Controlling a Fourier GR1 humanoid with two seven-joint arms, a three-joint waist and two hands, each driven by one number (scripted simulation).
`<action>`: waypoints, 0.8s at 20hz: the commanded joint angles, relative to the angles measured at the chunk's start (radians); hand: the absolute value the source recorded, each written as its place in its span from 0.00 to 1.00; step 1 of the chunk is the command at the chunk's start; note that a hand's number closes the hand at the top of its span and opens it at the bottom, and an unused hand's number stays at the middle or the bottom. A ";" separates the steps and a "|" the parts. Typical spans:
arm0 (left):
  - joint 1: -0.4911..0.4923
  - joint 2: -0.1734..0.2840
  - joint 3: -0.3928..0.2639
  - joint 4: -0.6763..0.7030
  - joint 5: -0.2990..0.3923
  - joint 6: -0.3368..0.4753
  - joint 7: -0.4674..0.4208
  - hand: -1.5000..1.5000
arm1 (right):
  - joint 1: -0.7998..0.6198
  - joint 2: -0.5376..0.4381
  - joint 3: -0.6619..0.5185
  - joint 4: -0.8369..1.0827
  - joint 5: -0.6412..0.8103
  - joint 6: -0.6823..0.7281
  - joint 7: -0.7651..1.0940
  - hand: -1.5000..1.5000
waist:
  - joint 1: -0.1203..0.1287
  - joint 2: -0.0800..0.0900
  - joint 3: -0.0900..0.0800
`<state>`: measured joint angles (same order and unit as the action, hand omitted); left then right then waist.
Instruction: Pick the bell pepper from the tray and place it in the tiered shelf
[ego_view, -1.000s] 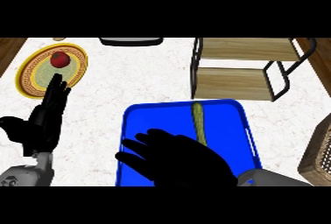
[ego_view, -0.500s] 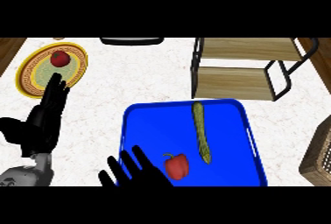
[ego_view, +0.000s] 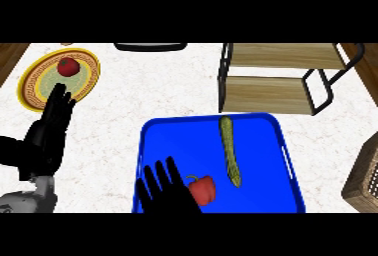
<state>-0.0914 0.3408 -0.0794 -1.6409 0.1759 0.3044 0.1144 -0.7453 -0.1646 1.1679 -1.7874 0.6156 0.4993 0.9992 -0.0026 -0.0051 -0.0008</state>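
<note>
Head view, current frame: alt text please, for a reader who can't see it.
The right hand, fingers straight, hovers beside a red bell pepper on a blue tray that also holds a cucumber. The left hand rests open at left; the tiered shelf stands behind.

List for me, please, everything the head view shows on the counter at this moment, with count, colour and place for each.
tray: one, blue, centre front of the counter.
bell pepper: one, red, on the tray's near left part.
long vegetable: one, green, lying lengthwise on the tray, right of the pepper.
plate: one, yellow with a patterned rim, far left.
round fruit: one, red, on the plate.
tiered shelf: one, tan boards in a black frame, far right.
basket: one, brown wicker, at the right edge, partly cut off.
dark object: one, at the far edge, too cut off to name.
left hand: black, open, resting at the left.
right hand: black, open, beside the pepper.
</note>
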 joint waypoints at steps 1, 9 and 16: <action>0.001 -0.012 0.004 0.018 -0.015 -0.006 -0.013 0.50 | 0.027 0.028 -0.043 -0.024 0.025 0.123 0.135 0.00 | -0.002 0.002 0.000; 0.024 -0.065 -0.022 -0.039 -0.064 0.008 0.027 0.50 | 0.195 -0.017 -0.012 0.051 0.223 0.017 -0.063 0.00 | 0.004 0.004 0.001; 0.033 -0.059 0.047 0.004 -0.054 -0.051 -0.017 0.50 | 0.255 -0.048 -0.092 0.084 0.322 0.028 -0.197 0.00 | 0.004 0.005 0.001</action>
<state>-0.0799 0.2890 -0.0594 -1.6609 0.1217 0.2790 0.1356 -0.5511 -0.1849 1.0784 -1.7165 0.8671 0.5610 0.8453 0.0014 -0.0009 0.0001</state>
